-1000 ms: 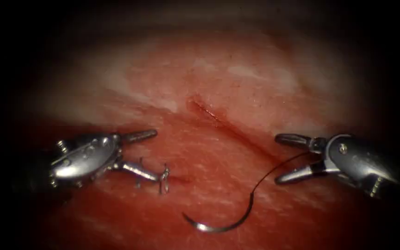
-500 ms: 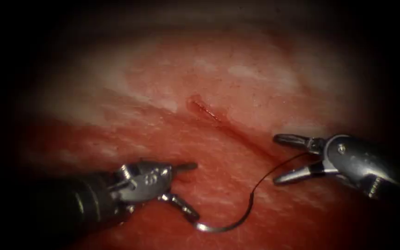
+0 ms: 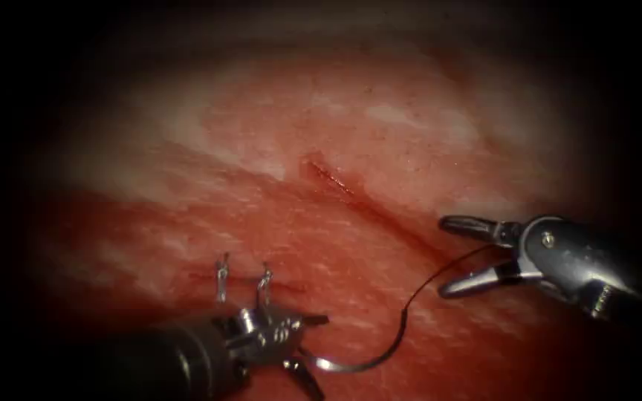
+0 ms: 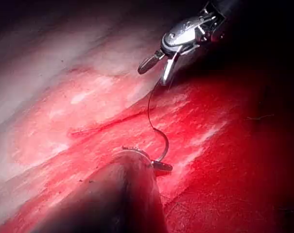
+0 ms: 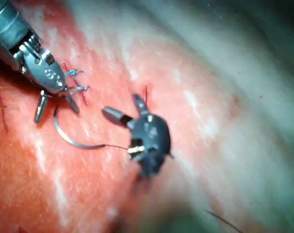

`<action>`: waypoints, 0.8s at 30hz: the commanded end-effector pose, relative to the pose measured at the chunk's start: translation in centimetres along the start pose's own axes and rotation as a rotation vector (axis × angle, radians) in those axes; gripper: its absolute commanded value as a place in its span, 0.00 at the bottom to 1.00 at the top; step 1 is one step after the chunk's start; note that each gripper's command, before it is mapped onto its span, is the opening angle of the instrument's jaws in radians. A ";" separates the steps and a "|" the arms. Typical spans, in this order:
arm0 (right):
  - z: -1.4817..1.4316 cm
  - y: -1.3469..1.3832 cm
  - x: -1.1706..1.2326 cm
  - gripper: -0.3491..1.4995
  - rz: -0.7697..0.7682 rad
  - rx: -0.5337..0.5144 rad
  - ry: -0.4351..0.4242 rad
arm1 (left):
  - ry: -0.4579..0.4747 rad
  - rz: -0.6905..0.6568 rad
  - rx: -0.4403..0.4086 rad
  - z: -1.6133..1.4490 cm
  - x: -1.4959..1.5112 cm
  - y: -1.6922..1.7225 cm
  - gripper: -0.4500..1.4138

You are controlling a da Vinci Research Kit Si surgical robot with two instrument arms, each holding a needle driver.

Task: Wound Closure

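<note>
The left tool point(image 3: 307, 343) had its jaws open around the needle's point(image 3: 365, 358) tip end. The needle lay on the tissue point(image 3: 380, 148), in front of the cut point(image 3: 351, 194). The right tool point(image 3: 461, 252) gaped wide, with thread point(image 3: 440, 275) passing beside its lower jaw. Two cut thread ends point(image 3: 243, 278) stuck up nearby.

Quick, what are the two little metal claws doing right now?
Left tool: jaws open around the curved steel needle's tip end, not gripping.
Right tool: jaws open, holding nothing.

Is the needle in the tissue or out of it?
Out: the needle lies whole on the tissue, in front of the cut, its tip between the left gripper's open jaws.
</note>
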 end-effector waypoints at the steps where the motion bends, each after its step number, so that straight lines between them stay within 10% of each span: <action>1: 0.10 0.01 -0.02 0.78 -0.001 0.003 0.000 | -0.009 -0.002 -0.006 0.14 -0.01 0.00 0.63; 7: 0.11 0.00 -0.02 0.79 -0.001 0.001 0.000 | -0.049 0.012 -0.030 0.27 -0.11 -0.04 0.55; 10: 0.12 -0.02 -0.01 0.79 -0.001 0.001 0.000 | -0.052 0.003 -0.033 0.29 -0.13 -0.12 0.32; 12: 0.13 -0.02 0.00 0.79 0.000 0.000 0.000 | -0.062 0.006 -0.045 0.25 -0.12 -0.20 0.00; 24: 0.20 -0.17 -0.08 0.71 0.185 -0.111 -0.044 | -0.020 0.179 0.241 -0.21 0.24 -0.22 0.00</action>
